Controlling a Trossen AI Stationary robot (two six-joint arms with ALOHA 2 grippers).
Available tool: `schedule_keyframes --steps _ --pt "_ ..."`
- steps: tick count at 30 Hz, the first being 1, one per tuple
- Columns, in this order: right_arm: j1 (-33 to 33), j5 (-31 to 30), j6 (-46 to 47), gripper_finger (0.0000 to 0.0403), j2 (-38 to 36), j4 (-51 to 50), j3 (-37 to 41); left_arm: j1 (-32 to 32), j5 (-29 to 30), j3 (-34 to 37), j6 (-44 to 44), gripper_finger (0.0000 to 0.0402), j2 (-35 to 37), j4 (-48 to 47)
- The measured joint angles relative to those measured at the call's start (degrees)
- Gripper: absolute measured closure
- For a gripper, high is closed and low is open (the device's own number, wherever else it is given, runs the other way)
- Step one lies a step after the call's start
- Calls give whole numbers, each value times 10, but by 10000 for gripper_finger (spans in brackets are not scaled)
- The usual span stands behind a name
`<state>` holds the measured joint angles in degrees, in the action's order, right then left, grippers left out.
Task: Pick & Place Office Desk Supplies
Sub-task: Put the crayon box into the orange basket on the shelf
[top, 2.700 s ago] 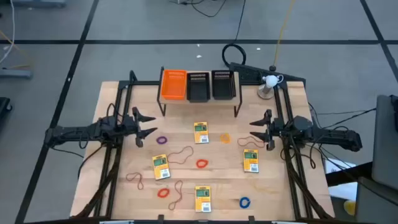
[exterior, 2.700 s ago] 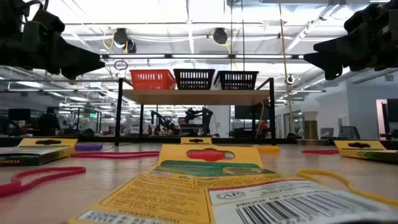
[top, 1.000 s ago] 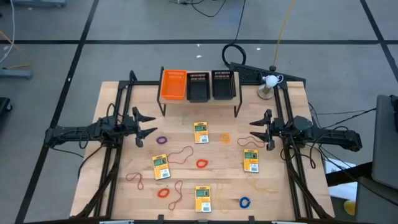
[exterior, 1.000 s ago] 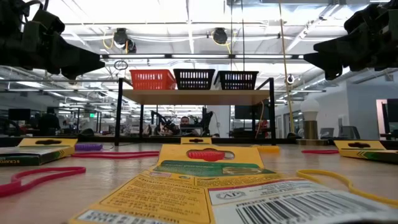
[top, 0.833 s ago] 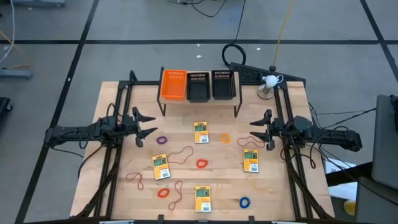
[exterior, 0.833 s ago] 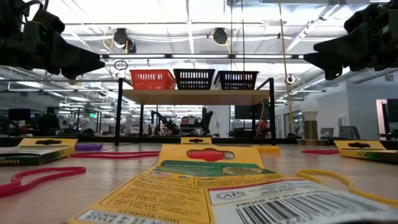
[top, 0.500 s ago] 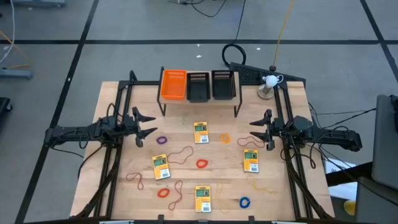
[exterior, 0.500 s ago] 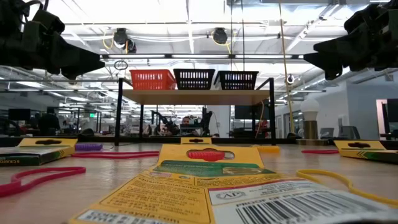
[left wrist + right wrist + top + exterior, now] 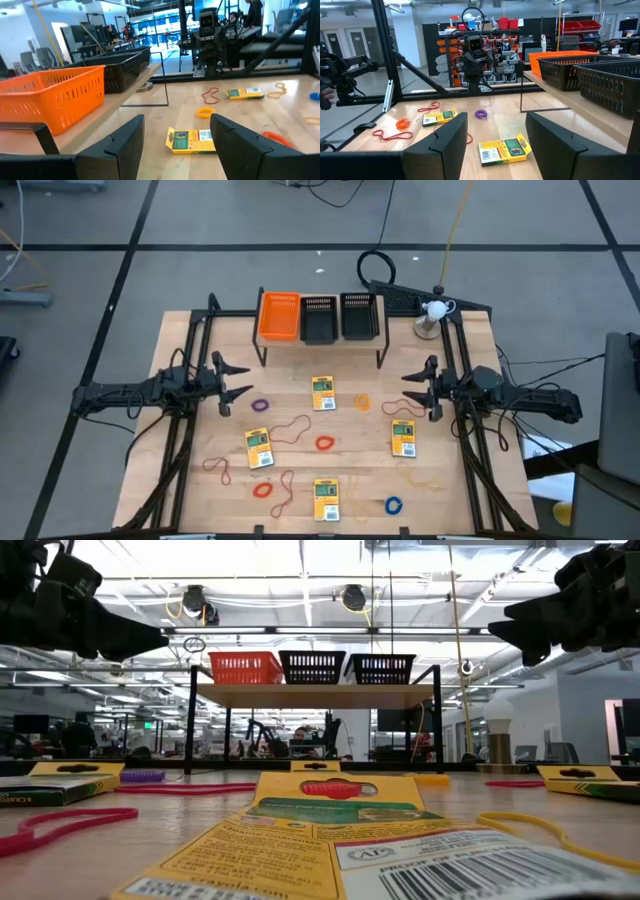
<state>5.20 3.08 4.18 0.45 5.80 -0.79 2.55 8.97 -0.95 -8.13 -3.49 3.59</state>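
Hovering left fingers and right fingers spread empty, blue ring only overhead and in left wrist view

I can read no full word: the nearest card box on the surface shows a barcode and fine print, too blurred to make out.
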Motion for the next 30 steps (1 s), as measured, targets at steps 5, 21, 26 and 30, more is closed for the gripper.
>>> schedule_keyframes --steps 5,21,26,30 --pt "0 -21 55 211 0 32 0 0 0 0 58 176 0 22" --pt "0 -30 112 211 2 115 0 0 1 0 164 176 0 57" --pt "0 -30 114 211 3 120 0 0 1 0 178 176 0 64" --pt "0 -30 112 211 3 147 0 0 -4 0 168 176 0 65"
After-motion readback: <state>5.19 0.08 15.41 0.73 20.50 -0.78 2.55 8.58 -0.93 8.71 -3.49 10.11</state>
